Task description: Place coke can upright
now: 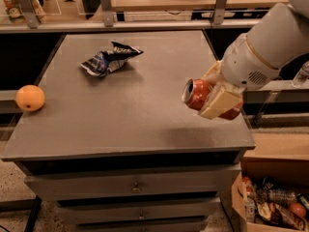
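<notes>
- While the white robot arm (270, 47) reaches in from the right, its pincer (212, 99) hangs over the right front part of the grey flat-topped bench (145, 124), clear of the surface.
- Clamped between the cream-coloured fingers (219, 105) is the red aluminium coke can (197, 94), so the pincer is closed on it, one pad lying across the can's near side.
- That can is not upright: it lies close to horizontal in the air, silver top turned left and a little toward the camera, its other end sticking out past the finger.
- A soft shadow (193, 135) sits on the bench below the can, near the front edge.
- Over at the far left edge, the round orange fruit (30, 97) rests on the bench, well apart from the can.
- Toward the back, left of centre, the crumpled blue-and-white foil snack bag (110, 60) lies flat.
- Below the top run grey drawers (135, 185); at the lower right stands an open cardboard box (277, 151) of mixed packets.
</notes>
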Controlling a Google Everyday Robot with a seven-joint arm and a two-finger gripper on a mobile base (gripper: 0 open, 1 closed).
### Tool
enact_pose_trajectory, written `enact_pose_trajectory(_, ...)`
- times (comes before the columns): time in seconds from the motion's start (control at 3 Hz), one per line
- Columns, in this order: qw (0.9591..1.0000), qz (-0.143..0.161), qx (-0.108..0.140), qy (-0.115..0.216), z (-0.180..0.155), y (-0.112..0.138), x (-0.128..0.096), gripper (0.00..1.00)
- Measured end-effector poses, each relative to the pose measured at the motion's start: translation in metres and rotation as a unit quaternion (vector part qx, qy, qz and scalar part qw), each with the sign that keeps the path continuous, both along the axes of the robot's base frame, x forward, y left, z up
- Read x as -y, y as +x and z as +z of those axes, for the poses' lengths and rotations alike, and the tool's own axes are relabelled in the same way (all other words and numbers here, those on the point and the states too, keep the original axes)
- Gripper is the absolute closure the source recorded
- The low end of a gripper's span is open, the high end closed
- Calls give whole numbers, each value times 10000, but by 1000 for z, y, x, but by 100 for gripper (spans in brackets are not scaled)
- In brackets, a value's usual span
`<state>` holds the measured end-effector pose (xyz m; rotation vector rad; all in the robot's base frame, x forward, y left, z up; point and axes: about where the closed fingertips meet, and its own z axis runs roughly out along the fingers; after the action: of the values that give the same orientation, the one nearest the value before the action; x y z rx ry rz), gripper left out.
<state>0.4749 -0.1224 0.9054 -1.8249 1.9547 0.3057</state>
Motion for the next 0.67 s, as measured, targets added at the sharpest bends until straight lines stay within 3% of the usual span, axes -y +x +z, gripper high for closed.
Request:
enact_pose_trajectory(0.33, 9938, 22, 139, 1105, -14, 13, 18, 100)
enact_pose_trajectory(0.67, 9722, 92, 119, 2335, -22, 17, 27, 100)
